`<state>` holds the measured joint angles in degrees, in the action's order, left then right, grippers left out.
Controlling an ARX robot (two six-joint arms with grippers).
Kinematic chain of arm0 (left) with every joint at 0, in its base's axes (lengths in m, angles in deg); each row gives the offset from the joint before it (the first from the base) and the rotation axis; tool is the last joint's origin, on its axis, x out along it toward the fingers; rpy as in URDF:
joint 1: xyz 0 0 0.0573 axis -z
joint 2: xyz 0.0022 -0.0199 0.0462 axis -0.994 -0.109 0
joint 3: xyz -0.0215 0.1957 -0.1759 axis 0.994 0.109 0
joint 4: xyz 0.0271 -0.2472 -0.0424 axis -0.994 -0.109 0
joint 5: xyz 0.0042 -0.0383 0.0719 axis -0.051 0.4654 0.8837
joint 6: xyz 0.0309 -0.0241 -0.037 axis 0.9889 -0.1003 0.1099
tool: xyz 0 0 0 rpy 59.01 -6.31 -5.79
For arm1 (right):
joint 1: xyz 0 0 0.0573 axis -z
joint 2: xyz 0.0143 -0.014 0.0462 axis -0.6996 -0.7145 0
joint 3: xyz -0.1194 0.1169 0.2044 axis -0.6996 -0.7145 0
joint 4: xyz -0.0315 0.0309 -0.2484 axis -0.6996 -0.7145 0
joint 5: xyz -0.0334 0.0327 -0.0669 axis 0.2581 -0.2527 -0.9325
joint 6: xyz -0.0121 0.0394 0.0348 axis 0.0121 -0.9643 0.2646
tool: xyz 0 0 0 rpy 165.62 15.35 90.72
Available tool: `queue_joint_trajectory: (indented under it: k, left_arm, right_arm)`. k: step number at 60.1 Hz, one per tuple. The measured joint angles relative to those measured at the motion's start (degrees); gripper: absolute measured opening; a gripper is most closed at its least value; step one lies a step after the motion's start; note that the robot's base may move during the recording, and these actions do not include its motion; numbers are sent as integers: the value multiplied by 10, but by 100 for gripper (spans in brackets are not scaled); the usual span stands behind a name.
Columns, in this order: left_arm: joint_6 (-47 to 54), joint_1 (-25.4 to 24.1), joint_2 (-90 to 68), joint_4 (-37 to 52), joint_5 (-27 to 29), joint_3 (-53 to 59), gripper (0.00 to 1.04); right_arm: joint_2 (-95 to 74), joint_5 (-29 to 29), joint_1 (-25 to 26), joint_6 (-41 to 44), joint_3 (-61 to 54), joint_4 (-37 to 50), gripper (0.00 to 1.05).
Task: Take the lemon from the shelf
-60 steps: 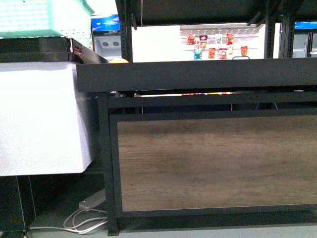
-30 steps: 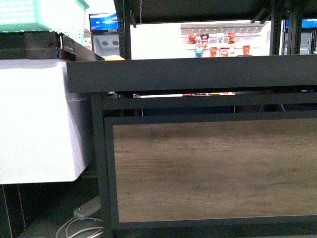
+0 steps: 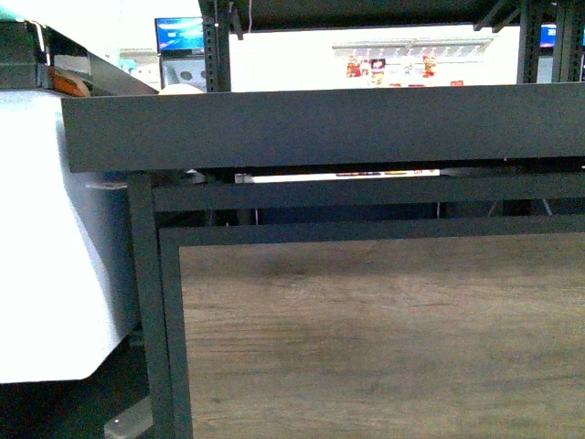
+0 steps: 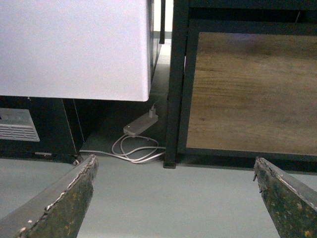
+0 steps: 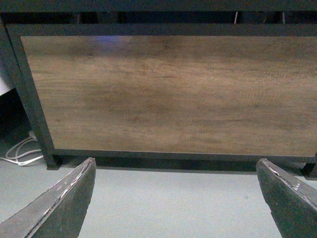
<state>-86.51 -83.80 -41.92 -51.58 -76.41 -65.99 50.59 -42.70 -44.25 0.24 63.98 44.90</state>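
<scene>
Shelf (image 3: 320, 128) nearer, shifted left | black rim, brown wood-grain panel | left tool (image 4: 174, 166) apart | right tool (image 5: 176, 163) apart

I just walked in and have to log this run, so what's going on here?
Nothing is being handled yet. The robot faces the black metal produce stand, seeing its raised tray rim and the brown wood-grain lower panel. The left gripper and right gripper are both open and empty, low in front of that panel. No lemon is visible; the rim hides the tray's contents.
</scene>
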Motion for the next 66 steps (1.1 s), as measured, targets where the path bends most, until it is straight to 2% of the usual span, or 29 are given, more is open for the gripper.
queue_joint_trajectory:
  k: [66]
  left_arm:
    - [0, 0, 0, 0, 0, 0, 97]
  right_arm:
    - [0, 0, 0, 0, 0, 0, 97]
